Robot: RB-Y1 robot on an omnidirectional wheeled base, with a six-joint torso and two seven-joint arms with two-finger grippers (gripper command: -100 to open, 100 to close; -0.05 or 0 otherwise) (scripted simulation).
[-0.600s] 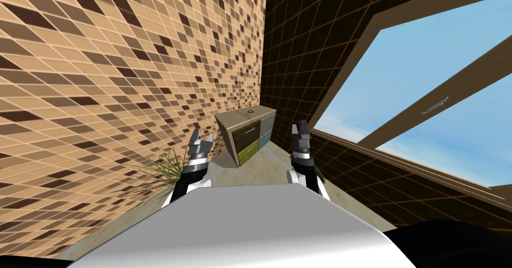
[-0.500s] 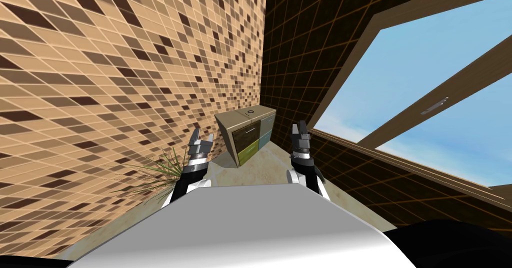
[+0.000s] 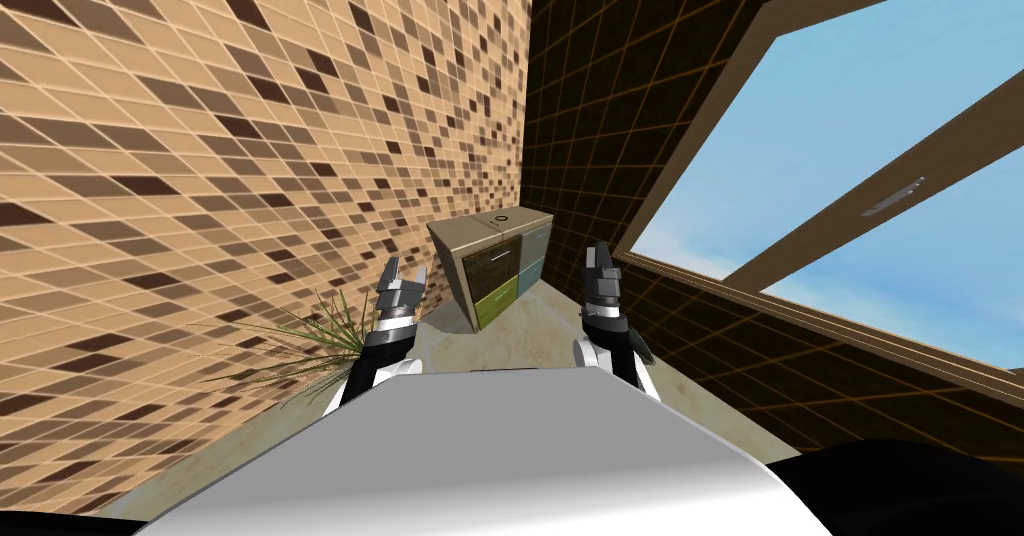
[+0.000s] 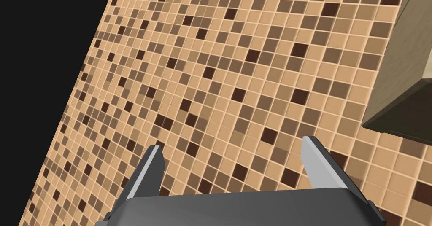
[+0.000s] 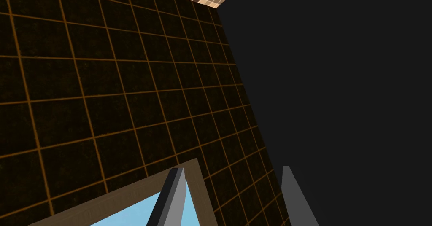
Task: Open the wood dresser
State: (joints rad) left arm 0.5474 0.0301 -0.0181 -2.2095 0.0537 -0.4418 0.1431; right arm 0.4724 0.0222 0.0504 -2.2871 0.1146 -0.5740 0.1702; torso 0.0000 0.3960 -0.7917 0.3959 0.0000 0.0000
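Observation:
The dresser stands in the corner ahead, some way off across the floor. It has a light wood body and drawer fronts in dark brown, olive green and grey-blue, all flush. My left gripper is held up, open and empty, to the dresser's left. In the left wrist view the left gripper faces the tan mosaic wall, with a corner of the dresser at the side. My right gripper is raised to the dresser's right. The right gripper is open with nothing between its fingers.
A spiky green plant sits on the floor by the tan mosaic wall, beside my left arm. A dark tiled wall with a large wood-framed window runs along the right. Beige floor lies between me and the dresser.
The whole head view has shifted slightly, so I have moved or turned a little. Both arms hold the same pose and the dresser fronts are unchanged.

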